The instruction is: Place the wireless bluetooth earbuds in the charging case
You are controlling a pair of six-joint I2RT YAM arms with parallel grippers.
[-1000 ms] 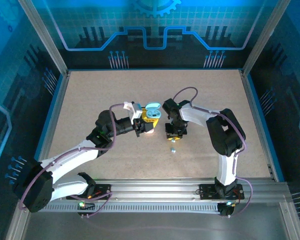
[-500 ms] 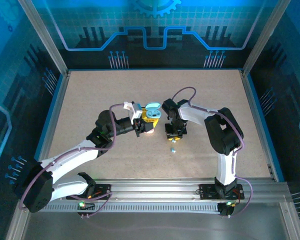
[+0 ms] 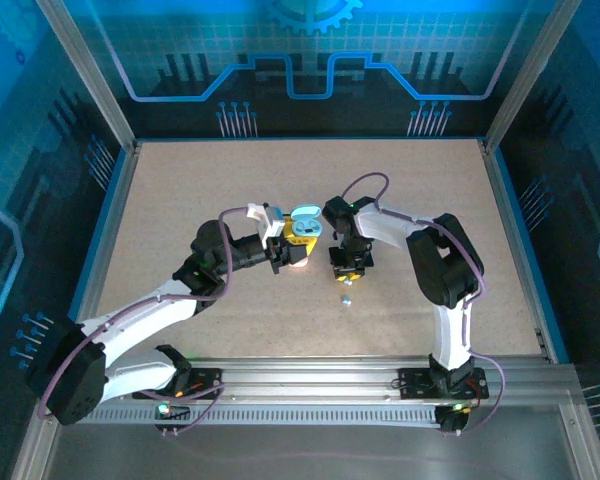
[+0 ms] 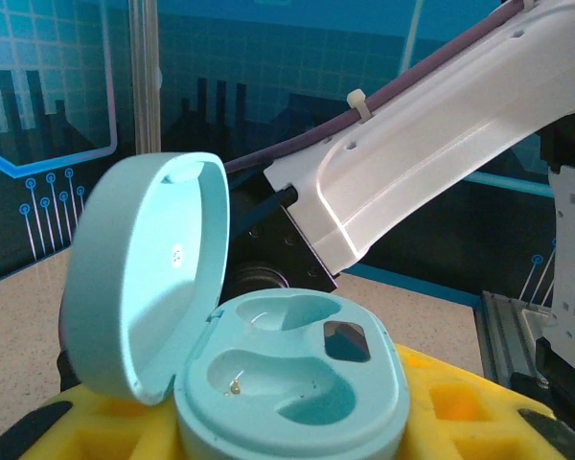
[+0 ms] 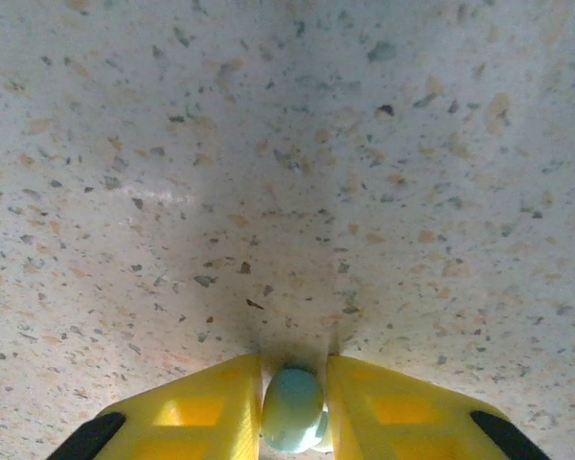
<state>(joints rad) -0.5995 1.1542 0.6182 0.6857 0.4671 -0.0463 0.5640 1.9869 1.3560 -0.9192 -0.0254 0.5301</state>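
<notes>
A teal charging case (image 4: 297,383) sits between the yellow fingers (image 4: 460,412) of my left gripper (image 4: 287,436), which is shut on it. Its lid (image 4: 144,278) stands open to the left and both sockets are empty. From above, the case (image 3: 302,230) is held near the table's middle by my left gripper (image 3: 298,243). My right gripper (image 5: 293,402) points down just above the table and is shut on a teal earbud (image 5: 292,407). In the top view my right gripper (image 3: 347,264) is just right of the case. Another tiny earbud (image 3: 346,298) lies on the table below it.
The speckled beige table (image 3: 180,200) is ringed by an aluminium frame and blue panels. My right arm's white link (image 4: 431,125) crosses close behind the open case. The arm bases are fixed to a rail (image 3: 310,380) at the near edge.
My right arm's elbow has swung slightly to the left while its gripper stays in place. The left arm and the case have not moved.
</notes>
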